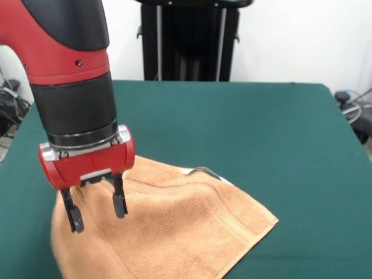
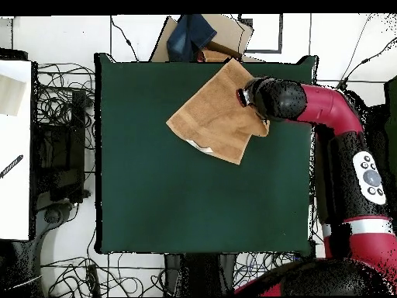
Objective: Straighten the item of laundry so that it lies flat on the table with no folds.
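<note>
The tan towel (image 1: 174, 232) lies on the green table (image 1: 261, 128) at the near left of the front view, running off the picture's bottom edge. It is rumpled, with a raised ridge across its middle and a corner folded over that shows a white label (image 1: 195, 171). My gripper (image 1: 97, 212) hangs just over the towel's left part, open, with nothing between its fingers (image 1: 120, 204). In the overhead view the towel (image 2: 213, 116) lies slantwise near the table's (image 2: 170, 202) top right edge, and the arm's wrist (image 2: 260, 97) covers the towel's right corner and hides the gripper.
The black pedestal (image 1: 189, 40) stands behind the table's far edge. In the overhead view a cardboard box with a blue thing (image 2: 198, 35) sits just past the table edge by the towel. A white desk (image 2: 14, 147) and floor cables (image 2: 62, 116) lie to the left.
</note>
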